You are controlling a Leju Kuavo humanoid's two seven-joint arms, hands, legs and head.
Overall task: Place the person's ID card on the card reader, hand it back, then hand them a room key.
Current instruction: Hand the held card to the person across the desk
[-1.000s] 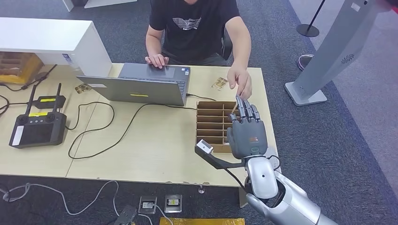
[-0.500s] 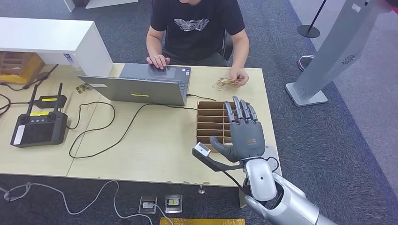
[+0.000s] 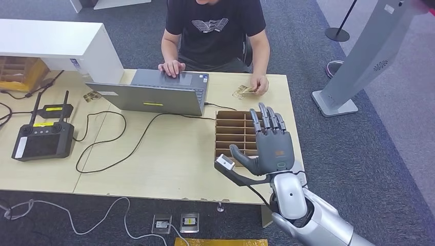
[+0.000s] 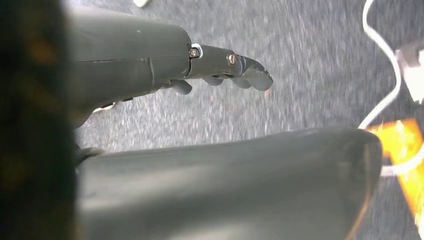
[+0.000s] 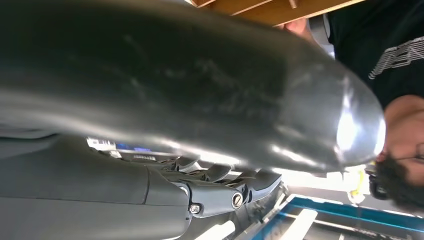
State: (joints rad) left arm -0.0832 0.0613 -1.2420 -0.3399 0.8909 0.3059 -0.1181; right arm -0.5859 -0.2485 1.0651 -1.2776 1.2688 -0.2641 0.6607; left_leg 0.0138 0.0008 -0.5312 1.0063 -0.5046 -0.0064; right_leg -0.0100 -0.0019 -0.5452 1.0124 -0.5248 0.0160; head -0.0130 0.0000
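Card (image 3: 245, 90): lies on the tabletop (image 3: 174, 159) at the far edge, under the person's hand (image 3: 259, 83). Right hand (image 3: 270, 146): empty, fingers spread, raised over the slotted wooden tray (image 3: 232, 134); tray contents cannot be determined. Left hand (image 4: 150, 60): empty, fingers extended, hanging above the carpet (image 4: 300, 65).

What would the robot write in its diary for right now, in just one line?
right hand: open above slotted box | left hand: open, empty | card: in person's hand
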